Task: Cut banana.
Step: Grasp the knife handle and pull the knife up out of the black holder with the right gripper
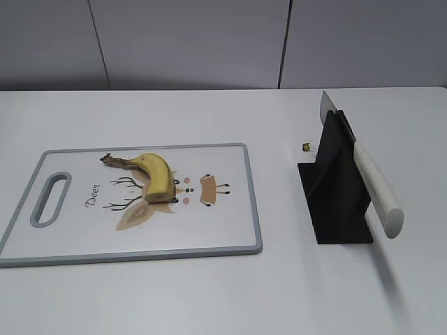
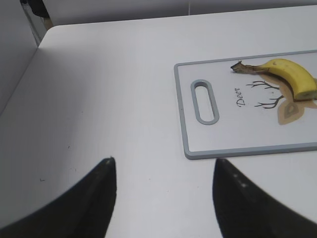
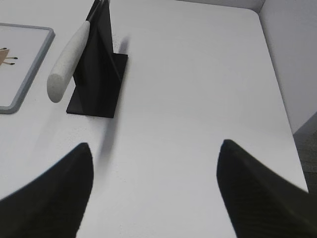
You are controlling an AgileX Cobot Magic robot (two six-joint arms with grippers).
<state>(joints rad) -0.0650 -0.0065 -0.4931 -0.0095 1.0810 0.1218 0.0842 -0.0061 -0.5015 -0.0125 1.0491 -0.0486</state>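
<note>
A yellow banana [image 1: 152,175] with a brown stem lies on a white cutting board [image 1: 223,230] with a grey rim and a deer drawing; its right end looks cut flat. It also shows in the left wrist view [image 2: 290,74] on the board [image 2: 223,144]. A knife with a white handle [image 1: 377,187] rests in a black stand [image 1: 335,188]; the right wrist view shows the handle [image 3: 67,64] and stand [image 3: 101,69]. My left gripper [image 2: 163,161] is open and empty over bare table, left of the board. My right gripper [image 3: 156,146] is open and empty, in front of the stand. Neither gripper shows in the exterior view.
A small brownish bit [image 1: 306,146] lies on the white table behind the stand. The board has a grey handle slot [image 1: 50,199] at its left end. The table's right edge [image 3: 277,89] and far left corner [image 2: 42,37] are in view.
</note>
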